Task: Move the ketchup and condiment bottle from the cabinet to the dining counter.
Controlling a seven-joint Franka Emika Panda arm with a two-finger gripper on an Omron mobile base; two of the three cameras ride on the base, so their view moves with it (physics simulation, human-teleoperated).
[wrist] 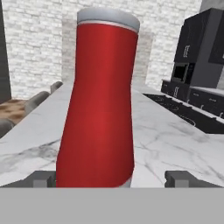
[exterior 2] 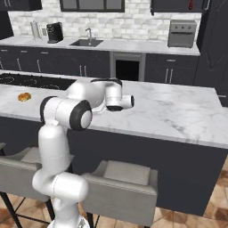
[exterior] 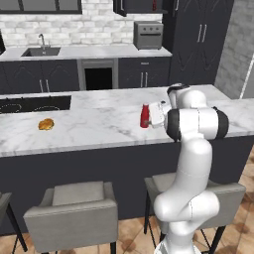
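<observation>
Your end effector (wrist: pixel 109 178) sits wide open around the ketchup (wrist: pixel 99 105), which stands upright on the dining table (exterior: pixel 99 124); judge it light, smooth and slippery plastic, so grip its broad lower body, not the neck.

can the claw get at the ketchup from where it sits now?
Probably yes: the ketchup stands upright on the dining counter, right between the claw fingertips, which look spread either side of it, nothing between.
</observation>
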